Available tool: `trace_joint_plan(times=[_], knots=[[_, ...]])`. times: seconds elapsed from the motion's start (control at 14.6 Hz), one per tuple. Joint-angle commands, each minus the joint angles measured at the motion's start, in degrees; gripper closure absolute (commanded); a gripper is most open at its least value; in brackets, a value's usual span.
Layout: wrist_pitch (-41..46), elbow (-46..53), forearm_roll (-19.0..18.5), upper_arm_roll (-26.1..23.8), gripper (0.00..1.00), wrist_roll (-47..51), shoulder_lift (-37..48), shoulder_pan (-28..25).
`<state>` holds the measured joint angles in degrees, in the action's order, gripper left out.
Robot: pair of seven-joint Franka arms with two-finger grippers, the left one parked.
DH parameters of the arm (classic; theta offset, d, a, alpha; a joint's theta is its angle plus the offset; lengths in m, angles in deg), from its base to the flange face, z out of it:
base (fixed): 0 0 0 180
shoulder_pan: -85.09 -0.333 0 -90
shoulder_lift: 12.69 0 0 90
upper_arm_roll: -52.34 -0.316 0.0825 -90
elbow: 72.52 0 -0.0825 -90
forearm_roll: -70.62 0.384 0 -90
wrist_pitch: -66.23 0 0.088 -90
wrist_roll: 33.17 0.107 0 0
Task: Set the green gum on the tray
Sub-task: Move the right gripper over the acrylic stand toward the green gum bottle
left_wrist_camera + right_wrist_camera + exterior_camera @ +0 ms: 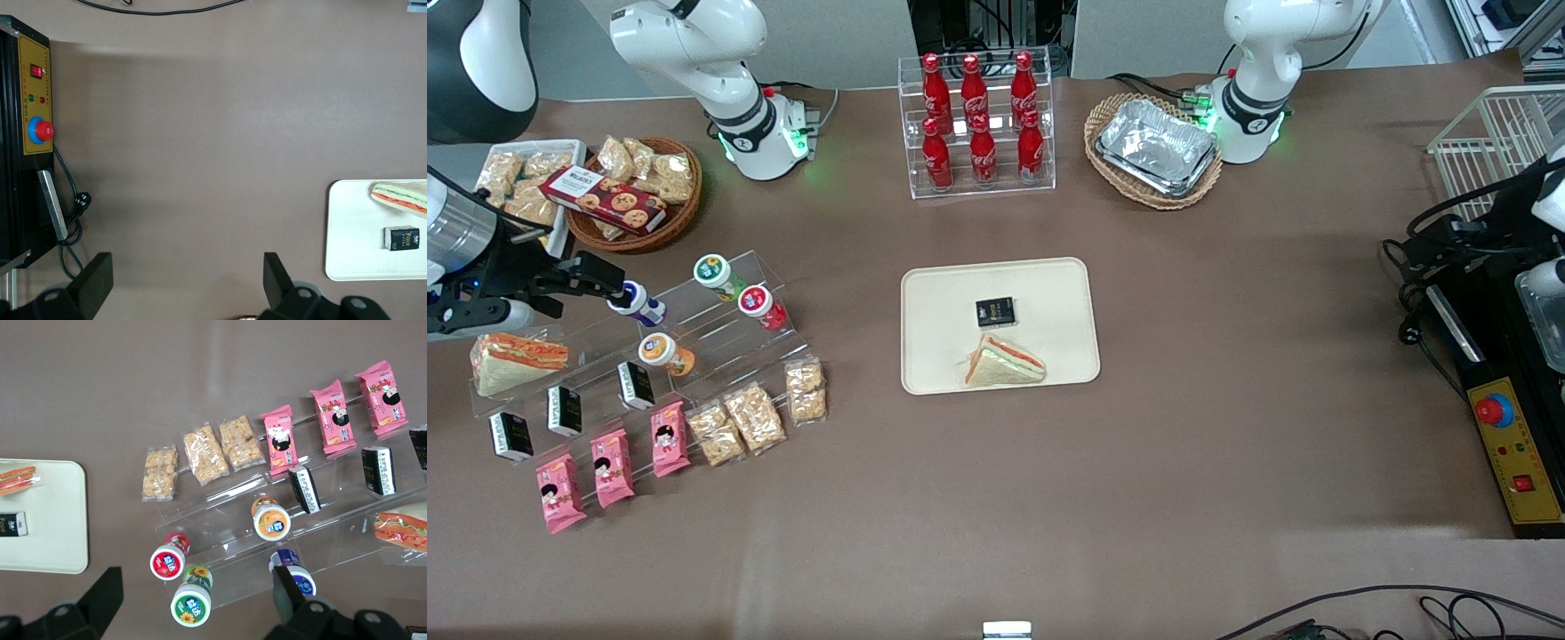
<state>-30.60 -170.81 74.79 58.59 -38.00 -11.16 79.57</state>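
Note:
The green gum [713, 271] lies on the top step of a clear stepped rack [720, 342], its white-and-green lid facing up. In the right wrist view the green gum [191, 603] sits between my two spread fingers [107, 593], below them. My right gripper [605, 276] is open and empty, hovering over the rack beside the blue-lidded bottle [639, 304]; it also shows in the right wrist view [197, 580]. The cream-beige tray [1049, 293] lies mid-table, toward the parked arm from the rack, holding a small black box [995, 312] and a wrapped sandwich [1003, 364]. The tray also shows in the wrist views [53, 520] [353, 227].
The rack also holds a red-lidded bottle [760, 304], an orange-lidded bottle [665, 352], black boxes, pink packs and snack bags. A wicker basket of snacks [636, 191], a cola bottle stand [978, 120] and a foil tray in a basket [1154, 147] stand farther from the camera.

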Motion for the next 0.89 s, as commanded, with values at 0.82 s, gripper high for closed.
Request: trace_joint_plan(times=[0.82], knots=[[5.0,-1.3,-1.1,-0.6,0.00,-1.8,3.1,-0.9]])
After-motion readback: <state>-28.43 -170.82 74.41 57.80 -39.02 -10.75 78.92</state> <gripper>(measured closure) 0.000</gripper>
